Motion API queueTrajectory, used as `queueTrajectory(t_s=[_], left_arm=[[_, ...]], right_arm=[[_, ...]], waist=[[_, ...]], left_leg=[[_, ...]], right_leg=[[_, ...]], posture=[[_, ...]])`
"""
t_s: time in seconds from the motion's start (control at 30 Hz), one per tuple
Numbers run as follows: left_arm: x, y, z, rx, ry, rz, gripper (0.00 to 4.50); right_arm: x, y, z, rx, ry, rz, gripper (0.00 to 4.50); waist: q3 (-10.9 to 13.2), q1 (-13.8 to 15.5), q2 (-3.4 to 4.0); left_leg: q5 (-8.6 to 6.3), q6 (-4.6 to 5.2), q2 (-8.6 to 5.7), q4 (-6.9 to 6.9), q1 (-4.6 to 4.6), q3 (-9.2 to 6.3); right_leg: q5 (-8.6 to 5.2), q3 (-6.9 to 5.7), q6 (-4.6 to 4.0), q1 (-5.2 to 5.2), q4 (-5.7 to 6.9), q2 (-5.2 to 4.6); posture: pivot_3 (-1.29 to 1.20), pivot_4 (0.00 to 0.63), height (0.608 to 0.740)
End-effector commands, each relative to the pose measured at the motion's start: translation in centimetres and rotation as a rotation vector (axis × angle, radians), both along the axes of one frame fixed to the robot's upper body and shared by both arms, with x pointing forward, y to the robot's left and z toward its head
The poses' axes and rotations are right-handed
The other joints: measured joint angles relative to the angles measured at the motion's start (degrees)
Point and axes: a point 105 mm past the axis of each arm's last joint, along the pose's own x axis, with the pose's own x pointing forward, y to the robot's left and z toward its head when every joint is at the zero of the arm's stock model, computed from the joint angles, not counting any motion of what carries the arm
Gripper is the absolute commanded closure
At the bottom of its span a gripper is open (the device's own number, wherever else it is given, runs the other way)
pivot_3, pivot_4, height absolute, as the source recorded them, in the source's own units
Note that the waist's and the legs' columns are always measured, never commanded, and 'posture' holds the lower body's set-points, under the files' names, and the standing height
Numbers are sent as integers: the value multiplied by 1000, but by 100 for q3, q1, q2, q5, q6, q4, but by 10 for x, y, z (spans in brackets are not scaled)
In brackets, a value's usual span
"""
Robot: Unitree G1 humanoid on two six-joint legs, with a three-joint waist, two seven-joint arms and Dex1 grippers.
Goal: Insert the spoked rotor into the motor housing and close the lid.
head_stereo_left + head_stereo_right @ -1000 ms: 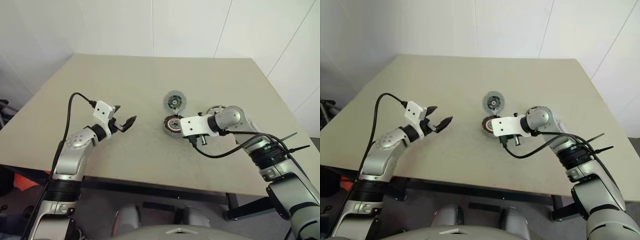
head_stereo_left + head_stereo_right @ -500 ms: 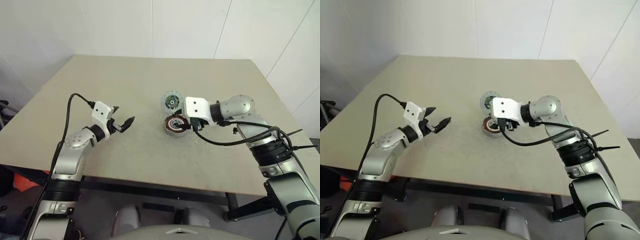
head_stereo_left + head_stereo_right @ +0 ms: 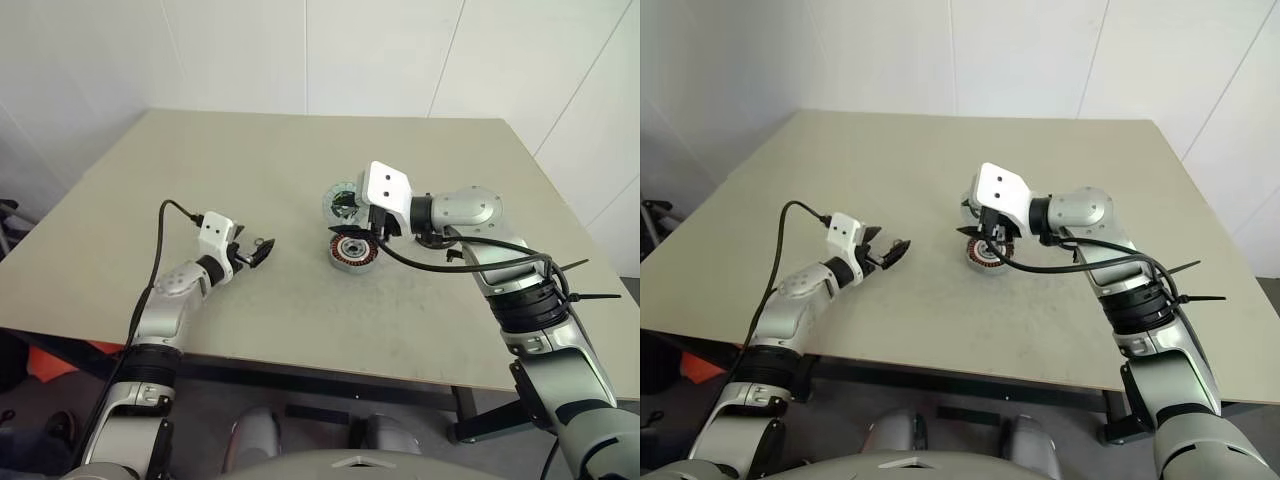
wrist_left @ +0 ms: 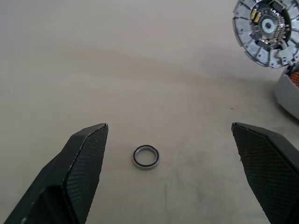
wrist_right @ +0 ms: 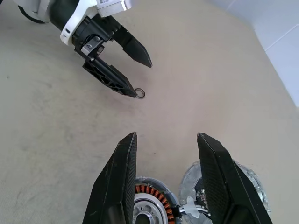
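Right gripper (image 5: 166,177) risen, jaws empty and apart, half-hiding motor housing (image 3: 353,251); left gripper (image 4: 170,172) jaws wide.

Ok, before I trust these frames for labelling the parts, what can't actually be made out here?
- Lid: in the head views one side is covered by the right pincer's white mount; in the left wrist view the frame edge cuts it off.
- Motor housing: in the right wrist view it is cut off by the frame edge.
- Small ring: too small in the head views to identify.
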Motion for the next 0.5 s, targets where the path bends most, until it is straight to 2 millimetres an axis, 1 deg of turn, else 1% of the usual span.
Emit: queueTrajectory(t_s=[0.03,0.17,0.43,0.5], left_arm=[[10,7,5,82,-57,48,0],[14,3,-4,113,-24,53,0],[15,-25,-21,101,58,-41,0],[16,-28,-24,87,72,-44,0]], right_arm=[[1,-2,21,35,-67,-10,2218],[1,2,25,51,-74,-4,2218],[-2,8,34,90,-74,28,2218],[-2,8,34,92,-75,28,2218]], waist=[[0,0,0],[0,6,0],[0,22,0],[0,29,0]], left_leg=[[0,0,0,0,0,0],[0,0,0,-1,0,0],[0,0,-2,-2,-1,0],[0,0,-3,-3,-1,0]], right_leg=[[0,0,0,0,0,0],[0,0,1,0,-1,0],[1,0,1,0,-3,-3],[1,0,1,0,-3,-3]], posture=[[0,0,740],[0,0,740],[0,0,740],[0,0,740]])
